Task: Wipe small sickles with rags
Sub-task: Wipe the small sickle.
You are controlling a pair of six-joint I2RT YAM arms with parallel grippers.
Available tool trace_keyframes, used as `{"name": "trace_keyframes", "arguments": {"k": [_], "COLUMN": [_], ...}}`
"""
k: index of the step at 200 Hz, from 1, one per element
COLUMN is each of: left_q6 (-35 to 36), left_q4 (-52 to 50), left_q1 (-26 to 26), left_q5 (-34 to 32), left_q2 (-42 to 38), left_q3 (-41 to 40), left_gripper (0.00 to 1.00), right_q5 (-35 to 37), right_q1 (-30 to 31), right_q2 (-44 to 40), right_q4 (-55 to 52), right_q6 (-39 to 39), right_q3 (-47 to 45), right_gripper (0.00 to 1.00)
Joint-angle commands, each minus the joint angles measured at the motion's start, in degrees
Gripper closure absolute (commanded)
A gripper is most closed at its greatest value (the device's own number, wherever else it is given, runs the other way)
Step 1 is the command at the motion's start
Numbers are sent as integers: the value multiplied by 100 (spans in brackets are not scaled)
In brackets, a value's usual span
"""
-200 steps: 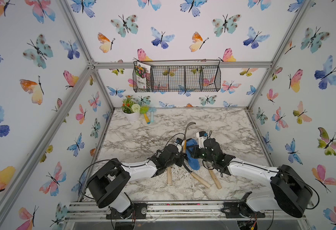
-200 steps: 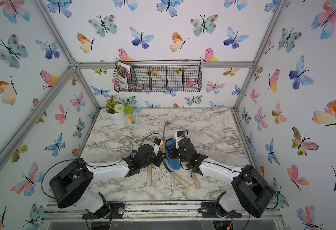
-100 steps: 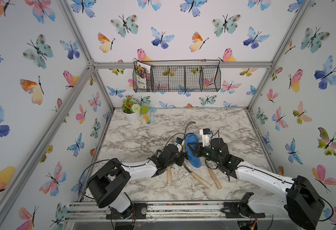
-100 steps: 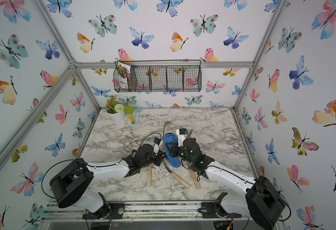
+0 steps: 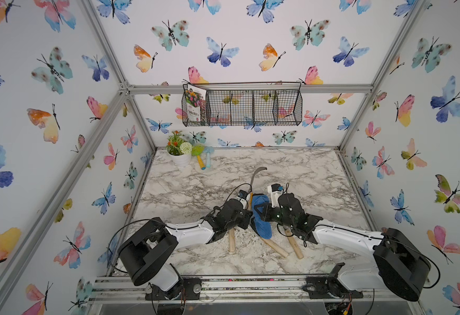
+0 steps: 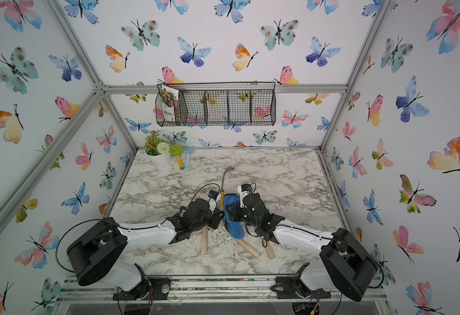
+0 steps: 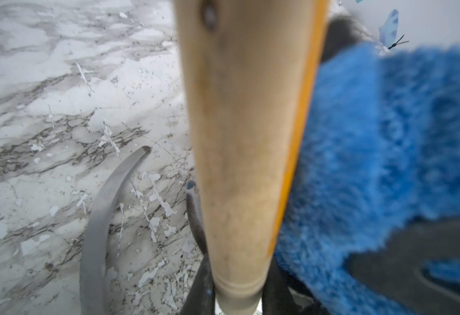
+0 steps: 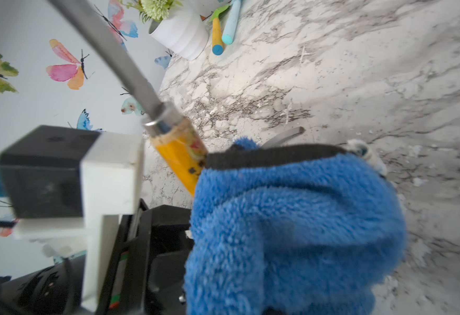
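**Rag beside the handle, blade waiting above it**

My left gripper (image 5: pixel 246 218) is shut tight on one sickle (image 7: pixel 245 136). It holds the wooden handle near the bottom end. From that gripper the sickle goes up and away, toward the back wall. The grey blade (image 5: pixel 253 180) is the far part, and its hooked tip is the farthest bit of all.

My right gripper (image 5: pixel 264 214) is pinched shut on the blue rag (image 8: pixel 291 231). The rag hangs down from it like a fluffy mitten. In the right wrist view, the rag sits just beside the yellow part of the handle and looks like it is touching it. It is not on the blade yet.

This is the part that matters for my next move. From the right gripper, the blade starts just past the metal ring (image 8: pixel 166 117) at the top of the handle. Then it runs in one long line away from both grippers. The right arm has the rag, so it is the arm to do the rubbing. I think I need to slide the rag along that line, from the ring out to the tip, while the left gripper keeps the sickle from moving.

Three other sickles (image 5: pixel 275 246) lie flat on the table (image 5: pixel 196 191), under and just behind both grippers. Their handles point back toward the arm bases. I can see one of their blades below the left gripper in the left wrist view. I guess they get their turn after this one.
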Motion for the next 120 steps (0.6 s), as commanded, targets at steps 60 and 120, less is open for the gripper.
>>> {"name": "trace_keyframes", "arguments": {"k": [60,120], "left_q6": [-47,-124], "left_q4": [191,-116], "left_q1": [-344,-341], "left_q5": [-97,979], "left_q2": [-278,365], "left_q3": [12,524], "left_gripper": [100,100], "right_q5": [-1222,-2388], "right_q1": [-2204,-2406], "right_q2": [493,730], "right_q4": [-2080,-59], "right_q6": [-145,-599], "right_q3": [1828,973], "right_gripper": [98,98]}}
